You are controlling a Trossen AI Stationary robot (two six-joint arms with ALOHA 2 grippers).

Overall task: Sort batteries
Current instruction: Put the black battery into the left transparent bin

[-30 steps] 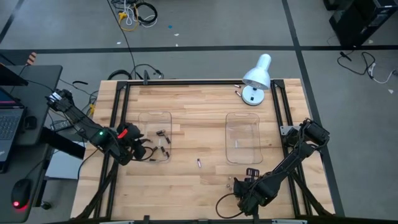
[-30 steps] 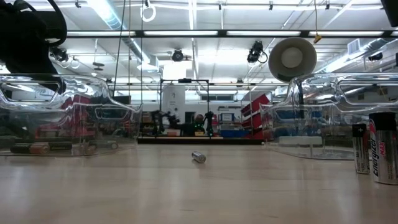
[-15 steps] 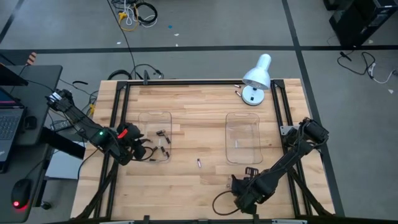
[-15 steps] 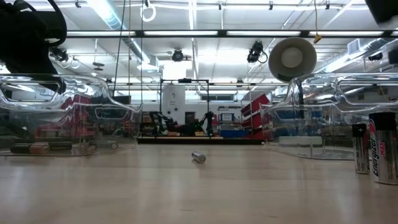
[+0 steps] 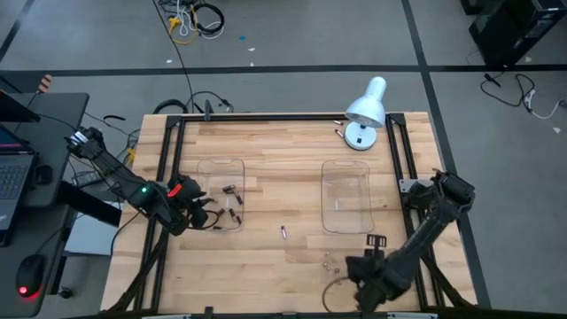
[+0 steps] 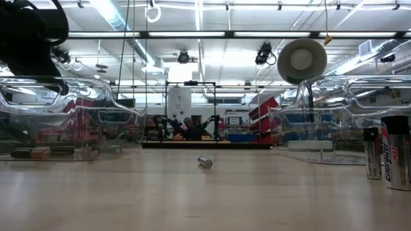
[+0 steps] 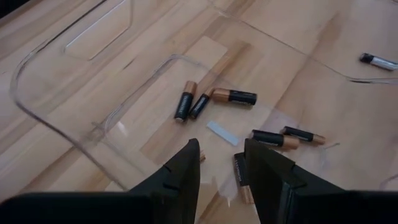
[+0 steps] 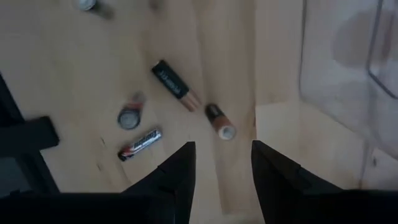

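Several dark, copper-ended batteries (image 7: 214,99) lie flat on the floor of the clear left tray (image 5: 221,168). My left gripper (image 7: 221,168) hangs open above that tray's near left corner (image 5: 211,218), touching nothing. A few more batteries (image 8: 176,81) lie loose on the wood by the near edge (image 5: 328,261), and some of them stand on end (image 8: 129,117). My right gripper (image 8: 221,177) is open above them, pointing down (image 5: 361,266). A single battery (image 5: 283,232) lies between the trays. The clear right tray (image 5: 345,197) shows nothing in it.
A white desk lamp (image 5: 365,111) stands at the far right of the table. In the low view two batteries (image 6: 393,154) stand upright close by on the right, and one (image 6: 205,162) lies mid-table. Black frame rails (image 5: 168,177) run along both sides.
My right gripper has risen and shifted toward the table's right edge, away from the loose batteries by the near edge. The batteries and trays lie as before.
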